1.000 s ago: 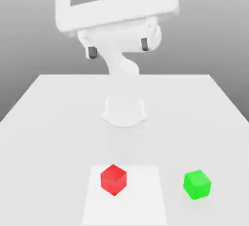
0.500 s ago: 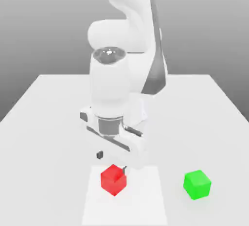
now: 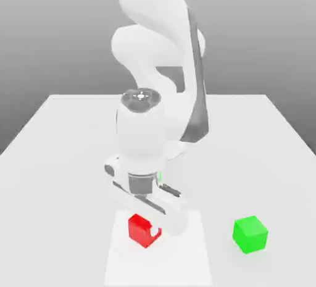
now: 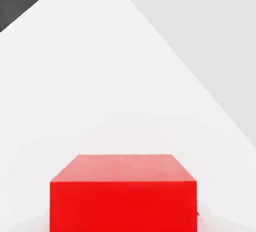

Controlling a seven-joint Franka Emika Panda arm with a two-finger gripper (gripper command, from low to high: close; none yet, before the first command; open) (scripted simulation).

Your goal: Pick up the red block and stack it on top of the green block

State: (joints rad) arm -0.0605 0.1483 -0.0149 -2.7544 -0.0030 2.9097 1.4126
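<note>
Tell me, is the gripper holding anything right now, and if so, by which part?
Yes, the red block, between its two fingers. The hand has come down over the red block, which sits on the table apart from the green block.

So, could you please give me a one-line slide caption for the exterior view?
Panda arm's gripper lowered over the red block on the white table, green block apart toward the exterior view's right.
</note>
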